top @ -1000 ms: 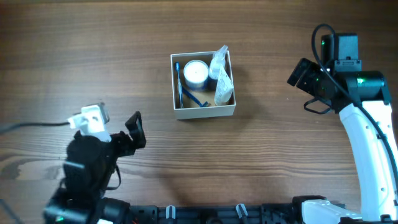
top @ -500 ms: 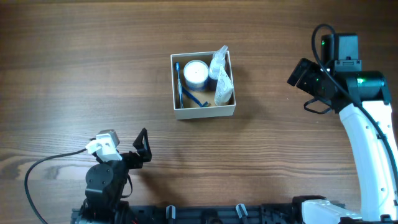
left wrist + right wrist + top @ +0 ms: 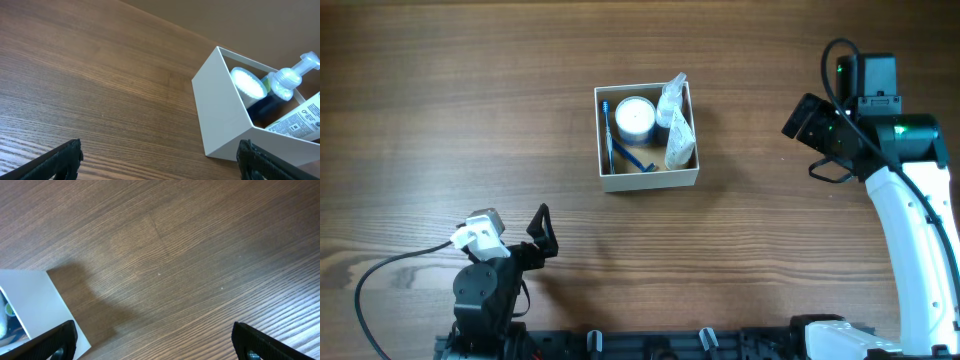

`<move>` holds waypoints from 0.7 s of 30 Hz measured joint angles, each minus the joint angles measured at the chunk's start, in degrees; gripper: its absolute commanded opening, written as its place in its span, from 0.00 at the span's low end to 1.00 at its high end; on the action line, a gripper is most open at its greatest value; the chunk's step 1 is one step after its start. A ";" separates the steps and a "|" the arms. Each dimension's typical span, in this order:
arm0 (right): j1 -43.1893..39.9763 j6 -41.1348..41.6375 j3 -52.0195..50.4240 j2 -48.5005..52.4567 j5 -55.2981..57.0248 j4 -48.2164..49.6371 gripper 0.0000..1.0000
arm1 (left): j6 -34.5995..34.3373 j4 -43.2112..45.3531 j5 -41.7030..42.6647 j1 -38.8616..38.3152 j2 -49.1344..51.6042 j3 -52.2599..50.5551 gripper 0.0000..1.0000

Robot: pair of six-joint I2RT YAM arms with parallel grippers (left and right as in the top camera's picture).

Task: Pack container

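Note:
The container [image 3: 648,178] is a square cream-walled box at the table's middle. It holds a round white-lidded jar [image 3: 634,116], a blue toothbrush [image 3: 609,128], a pump bottle in clear wrap [image 3: 672,100] and a white tube [image 3: 679,143]. The left wrist view shows the container [image 3: 220,115] from its corner with the jar [image 3: 249,82] and pump bottle [image 3: 290,77] inside. My left gripper [image 3: 542,235] is open and empty, near the front left, well short of the container. My right gripper [image 3: 798,118] is open and empty, to the container's right; a container wall [image 3: 35,305] shows in its view.
A black cable [image 3: 380,275] loops from the left arm across the front left of the wooden table [image 3: 470,100]. The right arm's white link [image 3: 910,240] runs along the right side.
The left arm has drawn back toward the front edge and turned, its gripper now lower and nearer the front. The right arm and the container have not moved.

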 measured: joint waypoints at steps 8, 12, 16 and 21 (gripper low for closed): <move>0.35 -0.02 -2.73 -18.43 0.22 0.61 1.00 | 0.00 0.00 0.00 0.00 -0.07 0.00 1.00; 0.35 -6.84 -13.51 -35.34 0.70 10.54 1.00 | 0.00 0.00 0.00 0.00 -0.13 -0.04 1.00; 0.48 -23.58 -30.77 -47.41 -6.19 22.95 1.00 | 0.00 -0.04 0.00 0.00 -0.17 -0.17 1.00; 0.50 -28.24 -57.44 -65.79 -11.72 30.14 1.00 | 0.00 -0.02 0.00 0.00 -0.15 -0.22 1.00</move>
